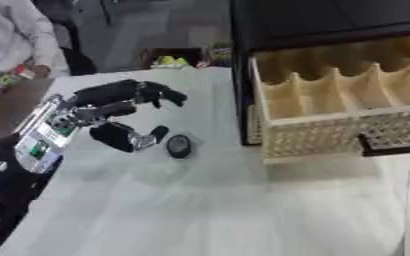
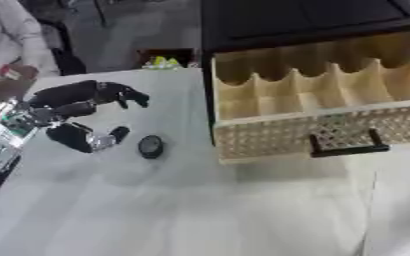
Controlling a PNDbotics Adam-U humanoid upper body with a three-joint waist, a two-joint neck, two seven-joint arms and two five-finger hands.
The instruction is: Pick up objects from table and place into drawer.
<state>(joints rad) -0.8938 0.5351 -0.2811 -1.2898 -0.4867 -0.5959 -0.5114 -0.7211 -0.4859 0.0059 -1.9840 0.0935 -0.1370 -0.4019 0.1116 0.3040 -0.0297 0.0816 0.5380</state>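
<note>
— While our left hand [image 1: 112, 112] hovers at the left of the surface [image 1: 200, 200], which step are we on?

— We judge it the reach: nothing is lifted yet. The small dark round object [image 1: 179, 146] lies on the surface just right of our thumb, apart from it as far as we can tell.

— And our fingers [image 1: 160, 94]?

— Spread and relaxed, curving over empty space and pinching nothing. Our right hand shows in neither view.

— What does the next move call for?

— We need to bring the hand down and right so thumb and fingers close on either side of the object, then carry it right to the open drawer [image 2: 331, 130], whose wooden compartments look empty.

— Anything in the way?

— The drawer's perforated front and black handle [image 2: 348, 147] face us, so we must lift over that wall. A person sits at the far left, and some yellow-green things [image 1: 169, 61] lie beyond the far edge, well apart.
</note>
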